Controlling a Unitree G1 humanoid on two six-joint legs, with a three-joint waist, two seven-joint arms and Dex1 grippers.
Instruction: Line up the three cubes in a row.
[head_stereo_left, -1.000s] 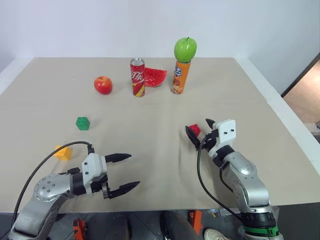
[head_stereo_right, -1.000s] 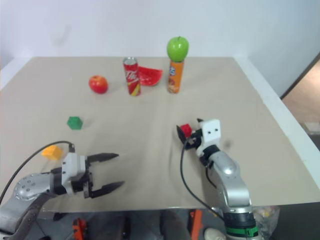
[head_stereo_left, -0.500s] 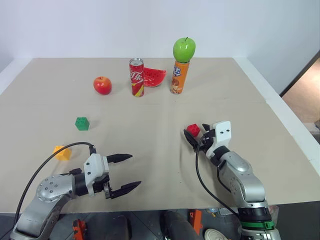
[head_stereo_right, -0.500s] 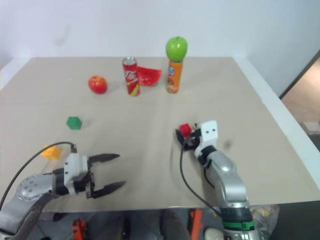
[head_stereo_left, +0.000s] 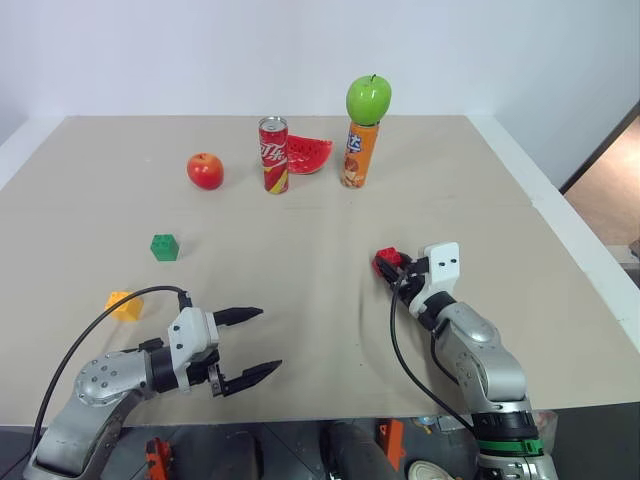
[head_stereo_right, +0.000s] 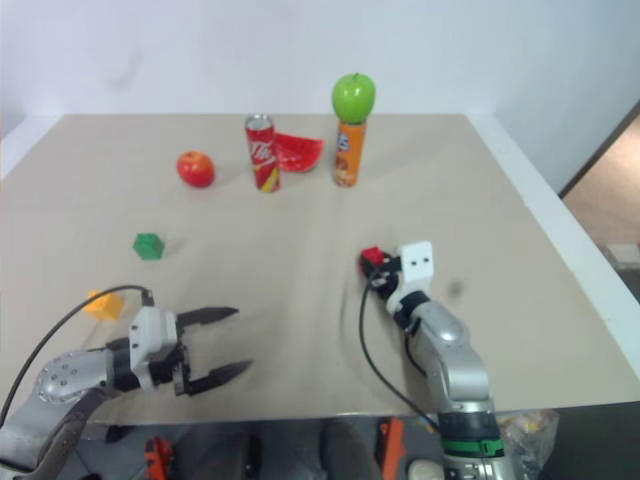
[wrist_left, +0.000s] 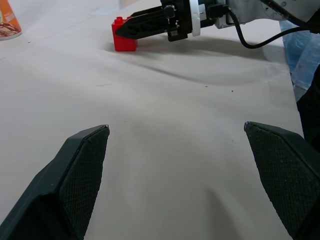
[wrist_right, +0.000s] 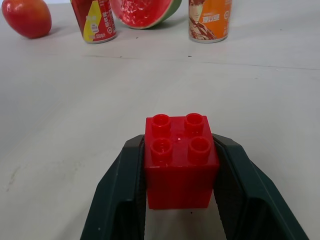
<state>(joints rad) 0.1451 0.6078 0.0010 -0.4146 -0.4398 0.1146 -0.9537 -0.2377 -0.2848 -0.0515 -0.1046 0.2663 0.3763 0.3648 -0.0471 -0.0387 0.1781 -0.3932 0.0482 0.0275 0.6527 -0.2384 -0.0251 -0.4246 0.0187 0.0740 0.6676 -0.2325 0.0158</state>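
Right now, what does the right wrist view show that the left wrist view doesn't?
Right wrist view alone: the red apple, the red soda can, the watermelon slice, and the studs on top of the red block, which sits squeezed between the right gripper's fingers.
Left wrist view alone: the left gripper, open over bare table, and the right gripper seen from the side.
Both: the red block, the orange bottle.
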